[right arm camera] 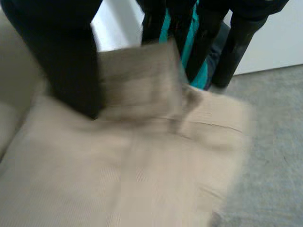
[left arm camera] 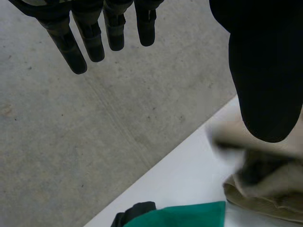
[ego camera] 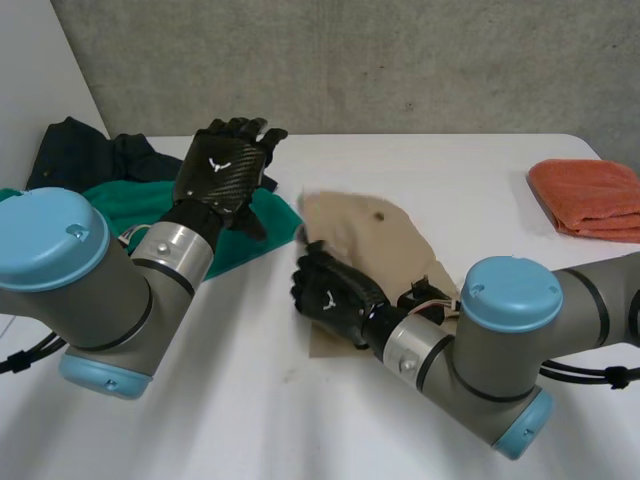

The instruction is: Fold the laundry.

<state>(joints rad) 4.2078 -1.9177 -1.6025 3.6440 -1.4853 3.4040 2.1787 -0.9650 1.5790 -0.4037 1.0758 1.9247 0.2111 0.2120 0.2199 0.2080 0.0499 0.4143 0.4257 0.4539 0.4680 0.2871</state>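
Observation:
A tan cloth (ego camera: pixel 375 232) lies on the white table (ego camera: pixel 200 400) in front of me; it also shows in the left wrist view (left arm camera: pixel 270 201) and the right wrist view (right arm camera: pixel 142 170). My right hand (ego camera: pixel 330 292) moves over its near left part. In its own view the right hand (right arm camera: pixel 61 56) has thumb and fingers (right arm camera: pixel 208 47) held straight and apart, with a blurred, raised flap of the cloth (right arm camera: pixel 137 78) standing loose between them. My left hand (ego camera: pixel 222 168) is raised above the table's left side, fingers (left arm camera: pixel 90 42) straight, nothing in it.
A green cloth (ego camera: pixel 265 215) and a dark garment (ego camera: pixel 70 150) are heaped at the back left, under my left arm. A folded orange towel (ego camera: pixel 590 195) lies at the far right edge. A concrete wall (ego camera: pixel 350 60) stands behind the table.

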